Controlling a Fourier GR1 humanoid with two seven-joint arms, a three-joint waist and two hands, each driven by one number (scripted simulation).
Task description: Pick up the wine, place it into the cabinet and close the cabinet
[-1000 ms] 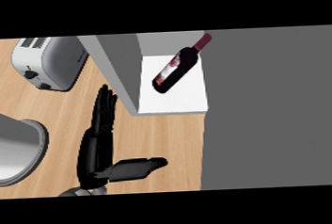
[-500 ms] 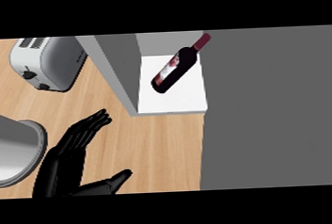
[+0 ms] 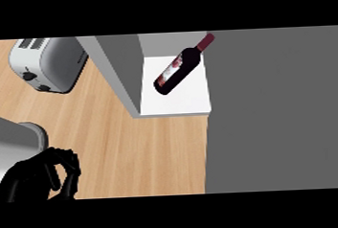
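Wine (image 3: 176,71) lies in cabinet (image 3: 180,102), upper centre; treat it as heavy, slick, breakable glass and grip its body. Your left hand (image 3: 42,176), lower left, is curled, empty

The robot's left hand (image 3: 39,178), seen well below the toaster (image 3: 49,63), was black all over, its fingers (image 3: 67,170) slender and rounded, with faint grey sheen along their edges.

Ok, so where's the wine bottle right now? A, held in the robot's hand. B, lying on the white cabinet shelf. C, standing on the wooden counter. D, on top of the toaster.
B: the wine bottle lies slantwise on the white cabinet shelf, well apart from the left hand at the view's lower left.
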